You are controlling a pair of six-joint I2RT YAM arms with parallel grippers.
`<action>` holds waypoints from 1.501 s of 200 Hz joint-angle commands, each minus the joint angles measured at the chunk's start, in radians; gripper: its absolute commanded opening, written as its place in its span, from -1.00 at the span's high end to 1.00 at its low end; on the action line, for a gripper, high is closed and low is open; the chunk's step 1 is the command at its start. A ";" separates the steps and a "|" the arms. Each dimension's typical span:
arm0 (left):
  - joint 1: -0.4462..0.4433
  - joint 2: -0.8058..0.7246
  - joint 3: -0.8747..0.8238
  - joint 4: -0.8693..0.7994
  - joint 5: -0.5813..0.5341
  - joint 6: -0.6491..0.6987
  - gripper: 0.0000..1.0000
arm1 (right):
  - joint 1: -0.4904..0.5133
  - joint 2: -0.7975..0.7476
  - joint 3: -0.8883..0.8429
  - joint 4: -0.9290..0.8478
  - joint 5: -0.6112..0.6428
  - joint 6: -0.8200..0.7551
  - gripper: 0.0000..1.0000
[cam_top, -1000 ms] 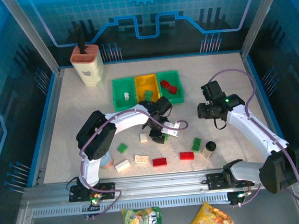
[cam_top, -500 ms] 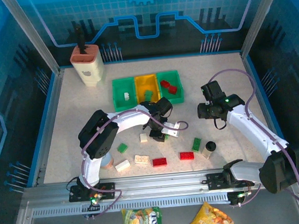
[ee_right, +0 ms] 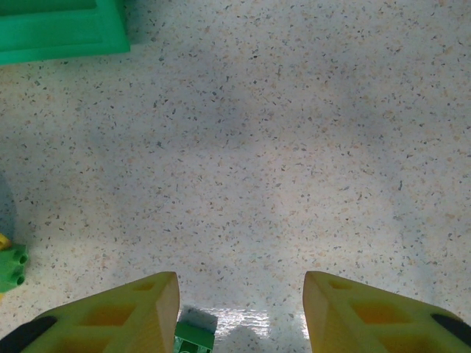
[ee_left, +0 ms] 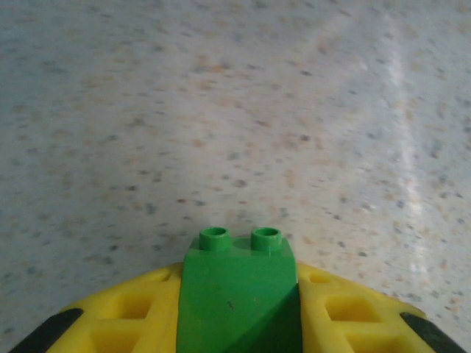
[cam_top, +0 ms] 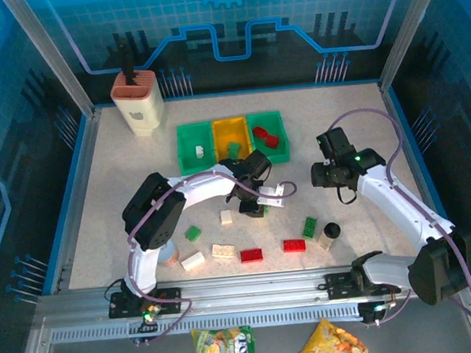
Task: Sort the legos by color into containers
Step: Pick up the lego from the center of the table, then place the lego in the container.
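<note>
From the top camera I see the left gripper (cam_top: 253, 209) low over the middle of the table (cam_top: 121, 186), just in front of the containers (cam_top: 229, 123). These stand in a row, green, yellow, green. A white piece lies in the left bin, a green one in the yellow bin and red ones in the right bin. The loose legos (cam_top: 251, 255) lie scattered along the near side in red, green and cream. The right gripper (cam_top: 324, 174) hangs above bare table to the right of the bins, near a black-capped cylinder (cam_top: 331, 232).

On the left wrist camera the yellow fingers (ee_left: 125, 320) are clamped on a green brick (ee_left: 237, 283). Its two studs point up in the picture, over speckled tabletop.

On the right wrist camera the jaws stand wide apart with nothing between them. A second green brick (ee_right: 194, 337) lies on the table just beside the left-hand finger (ee_right: 121, 316). A corner of a green bin (ee_right: 62, 33) sits at the top left.
</note>
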 commanded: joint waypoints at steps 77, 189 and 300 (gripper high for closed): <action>0.135 -0.161 0.023 0.253 -0.130 -0.588 0.51 | -0.009 -0.006 0.002 -0.005 0.019 0.003 0.02; 0.266 -0.029 0.310 0.045 -0.329 -1.113 0.42 | -0.009 -0.011 -0.003 -0.007 0.016 0.002 0.02; 0.295 0.257 0.666 -0.153 -0.459 -1.308 0.25 | -0.008 -0.023 -0.003 -0.026 0.025 -0.013 0.02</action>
